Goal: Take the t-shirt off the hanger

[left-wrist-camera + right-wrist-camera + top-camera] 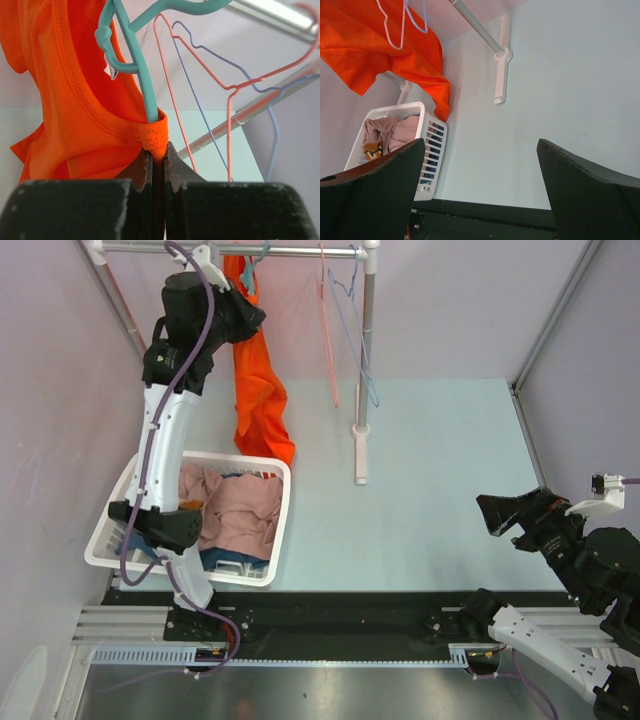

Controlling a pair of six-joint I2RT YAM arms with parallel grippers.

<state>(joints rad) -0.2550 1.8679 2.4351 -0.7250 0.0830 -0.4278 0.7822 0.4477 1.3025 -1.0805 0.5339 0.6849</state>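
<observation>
An orange t-shirt [257, 380] hangs from a teal hanger [258, 254] on the rack rail at the back left. In the left wrist view the hanger [135, 55] runs through the shirt's neck, and the shirt [65, 90] drapes to the left. My left gripper [158, 152] is raised to the rail [243, 302] and is shut on the shirt's collar band [155, 135] just under the hanger arm. My right gripper [488, 510] is open and empty at the right, high over the table; its view shows the shirt [380, 47] far off.
A white laundry basket [266, 570] full of clothes stands at the front left under the shirt. A pink hanger [325, 320] and a blue hanger [355, 330] hang empty on the rail. The rack's post and foot [362, 430] stand mid-table. Purple walls enclose the table.
</observation>
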